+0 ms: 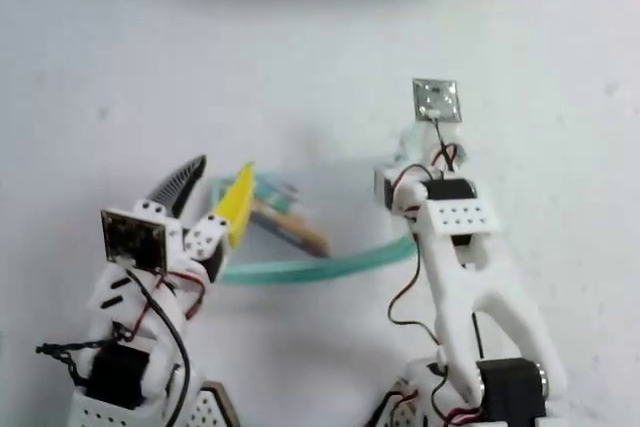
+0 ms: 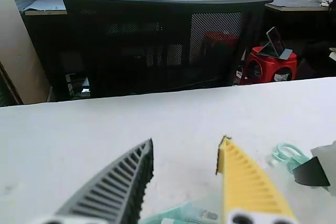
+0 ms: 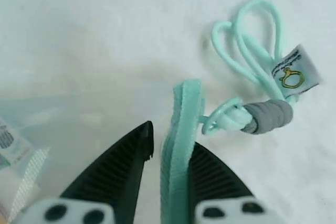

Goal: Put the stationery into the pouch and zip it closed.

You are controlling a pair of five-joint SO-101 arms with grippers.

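The white table (image 1: pixel 300 47) carries everything. The pouch (image 1: pixel 300 269) lies flat across it between the two arms, see-through with a teal zip edge, I'd guess so that each arm can work one end. The left end effector (image 1: pixel 222 167) hangs over one end of the pouch, its grey and yellow fingers spread wide with nothing between them, probably ready to steady that end. The right end effector (image 3: pixel 173 137) straddles the teal edge at the other end. Its jaws are apart, with a gap on one side of the strip, so it looks placed to grip beside the zip pull (image 3: pixel 268 115) rather than clamped. Some stationery (image 1: pixel 290 227) sits inside the pouch, but I can't make out what it is. How far the zip is closed is hard to tell, as the left arm covers part of it. The pull's looped cord (image 3: pixel 247 40) and small tag (image 3: pixel 295 72) lie loose on the table.
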